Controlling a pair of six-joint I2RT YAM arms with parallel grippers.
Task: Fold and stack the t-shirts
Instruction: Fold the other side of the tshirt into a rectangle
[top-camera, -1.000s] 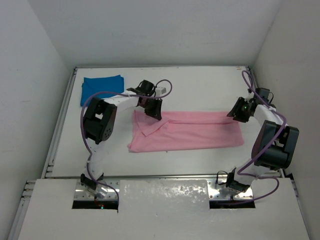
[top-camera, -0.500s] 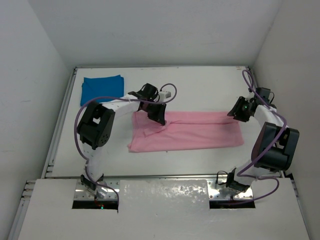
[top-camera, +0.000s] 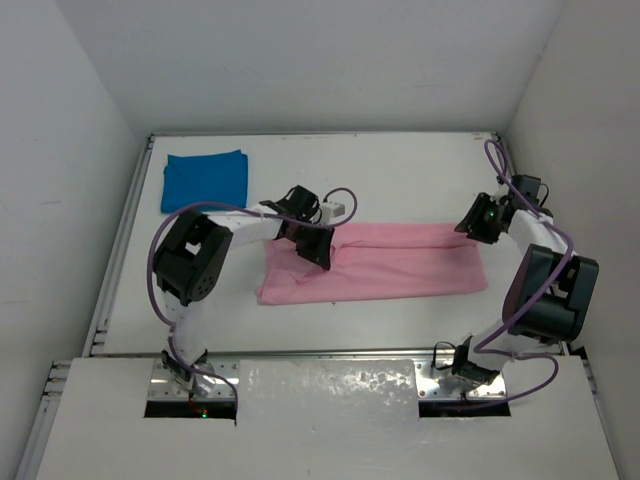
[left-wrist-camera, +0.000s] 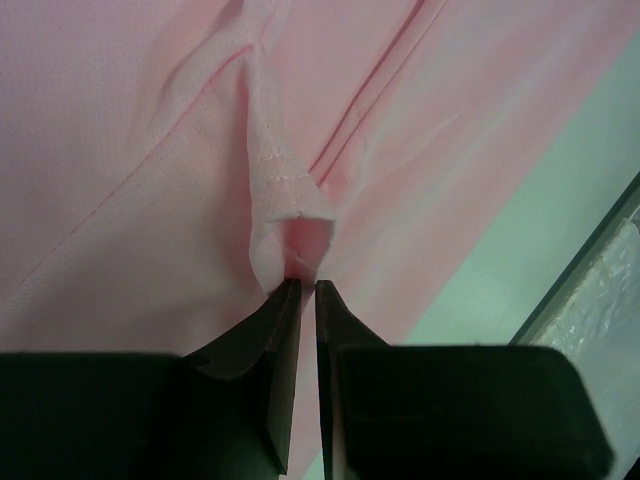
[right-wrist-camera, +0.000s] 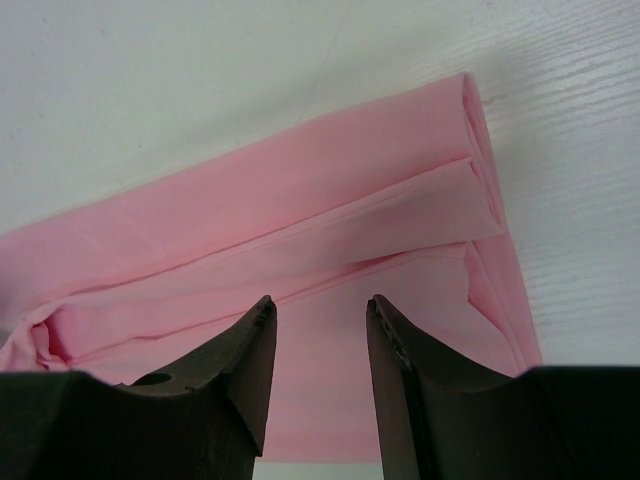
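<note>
The light pink t-shirt (top-camera: 400, 262) lies folded into a long band across the middle of the table. My left gripper (top-camera: 318, 250) is shut on a pinched corner of its left part; in the left wrist view (left-wrist-camera: 301, 285) the cloth (left-wrist-camera: 290, 215) bunches up just ahead of the closed tips. My right gripper (top-camera: 474, 222) is open over the shirt's right end; the right wrist view (right-wrist-camera: 320, 305) shows the folded layers (right-wrist-camera: 330, 230) under the spread fingers. The bright blue t-shirt (top-camera: 204, 180) lies as a folded rectangle at the far left.
A raised metal rim (top-camera: 125, 240) runs along the table's left side and a white wall stands close on the right. The arm bases (top-camera: 190, 375) sit at the near edge.
My left gripper has moved right and toward me, dragging the pinched left corner of the pink shirt over onto the band. The right gripper has stayed in place.
</note>
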